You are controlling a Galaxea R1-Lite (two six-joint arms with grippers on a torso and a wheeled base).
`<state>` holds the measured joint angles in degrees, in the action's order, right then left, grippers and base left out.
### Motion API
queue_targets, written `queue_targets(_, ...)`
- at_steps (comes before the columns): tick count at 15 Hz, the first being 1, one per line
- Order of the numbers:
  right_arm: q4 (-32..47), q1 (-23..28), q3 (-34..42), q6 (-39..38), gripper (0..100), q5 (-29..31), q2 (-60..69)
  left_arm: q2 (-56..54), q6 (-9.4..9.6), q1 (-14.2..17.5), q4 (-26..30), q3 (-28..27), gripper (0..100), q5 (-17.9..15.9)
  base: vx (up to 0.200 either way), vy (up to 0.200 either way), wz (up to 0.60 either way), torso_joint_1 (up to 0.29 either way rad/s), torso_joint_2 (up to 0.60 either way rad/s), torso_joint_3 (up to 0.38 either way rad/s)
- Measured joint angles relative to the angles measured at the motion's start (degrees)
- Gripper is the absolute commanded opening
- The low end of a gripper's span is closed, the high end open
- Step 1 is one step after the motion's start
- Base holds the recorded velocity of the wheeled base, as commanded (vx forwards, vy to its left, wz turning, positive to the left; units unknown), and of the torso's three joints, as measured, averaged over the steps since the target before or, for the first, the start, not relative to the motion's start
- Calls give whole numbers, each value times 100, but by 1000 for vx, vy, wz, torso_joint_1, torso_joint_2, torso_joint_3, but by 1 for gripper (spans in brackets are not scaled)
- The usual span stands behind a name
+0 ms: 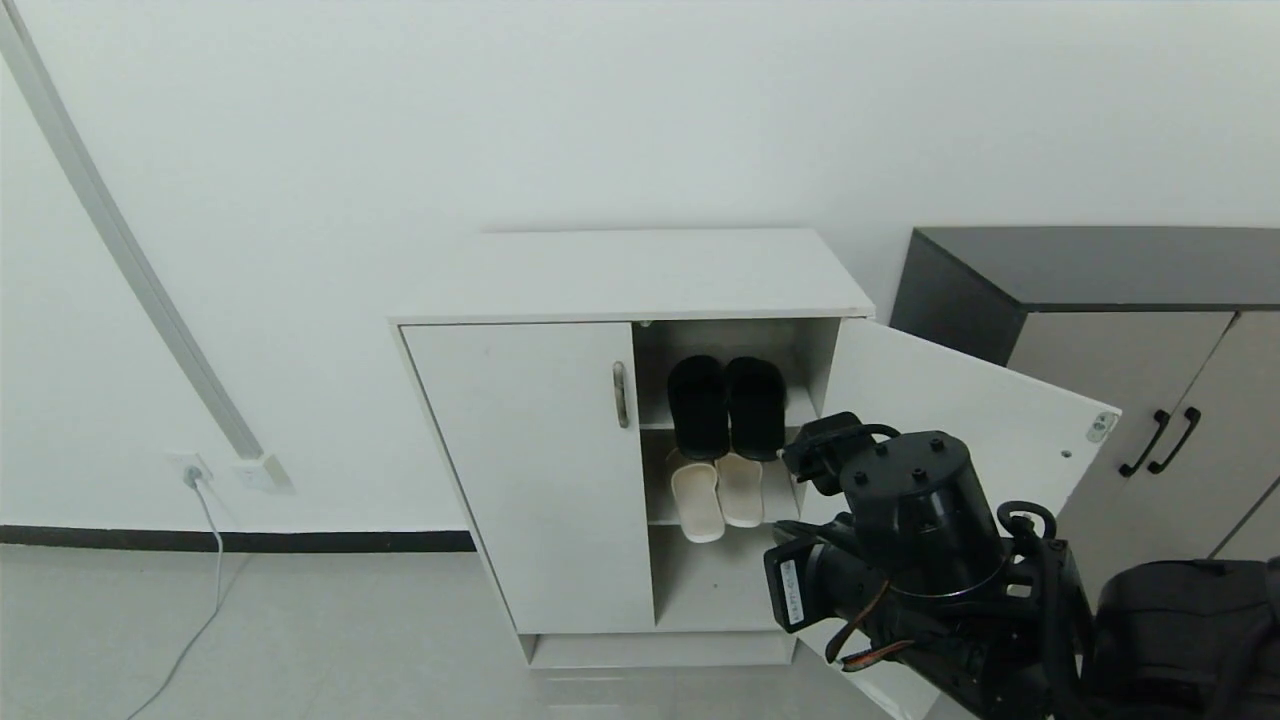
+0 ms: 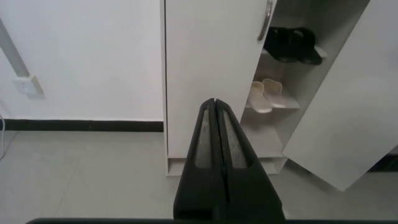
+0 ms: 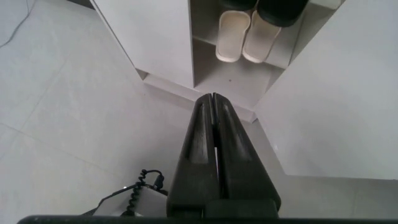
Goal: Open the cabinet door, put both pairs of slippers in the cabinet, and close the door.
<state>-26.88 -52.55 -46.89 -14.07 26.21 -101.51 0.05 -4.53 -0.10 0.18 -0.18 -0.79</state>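
cabinet (image 1: pixel 620 280): right door (image 1: pixel 950 420) swung open, left door (image 1: pixel 530 470) shut | black slippers (image 1: pixel 725 405) on top shelf (image 1: pixel 652 412), white slippers (image 1: pixel 712 490) on shelf below (image 1: pixel 660 508) | left gripper (image 2: pixel 214 102) pinched closed, empty, over floor (image 2: pixel 93 168), facing cabinet | right gripper (image 3: pixel 212 96) pinched closed, empty, near open door

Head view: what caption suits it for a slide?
Black slippers above cream slippers inside a white wooden cabinet, right door open.
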Motion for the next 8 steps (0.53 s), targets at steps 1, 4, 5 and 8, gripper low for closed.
queue_targets(1,0,5,4,0,0,0,0,0,-2,0,0,0,0,0,0,0,0,217,-540,-315)
queue_targets(4,1,10,4,1,0,-2,0,0,0,0,0,0,0,0,0,0,0,230,-543,-317)
queue_targets(5,0,10,4,1,0,0,0,0,-2,0,0,0,0,1,0,0,0,242,-554,-320)
queue_targets(8,-5,10,20,24,0,0,0,0,0,0,0,0,0,0,0,0,0,253,-582,-333)
